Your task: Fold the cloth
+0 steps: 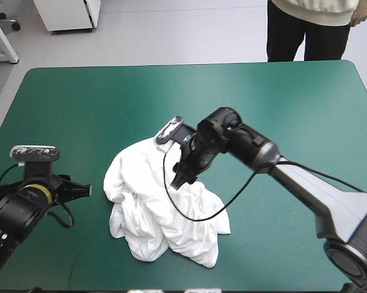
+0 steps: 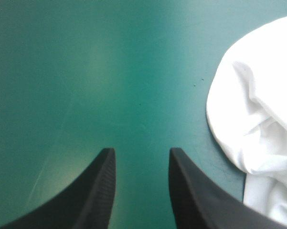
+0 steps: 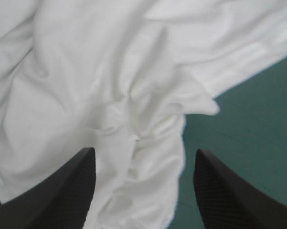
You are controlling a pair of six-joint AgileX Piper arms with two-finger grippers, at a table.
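Right arm [image 1: 317,189]: black joint housings, grey-silver sections between. Left arm [image 1: 12,220]: all black, one yellow band [image 1: 41,191] just behind the left gripper [image 2: 141,151]. Fingers [image 2: 98,191] black, curved fins, fine ribbed texture; right gripper [image 3: 144,151] identical.

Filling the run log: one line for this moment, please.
T-shirt: crumpled heap | right claw: open, over heap | left claw: open, beside heap, empty
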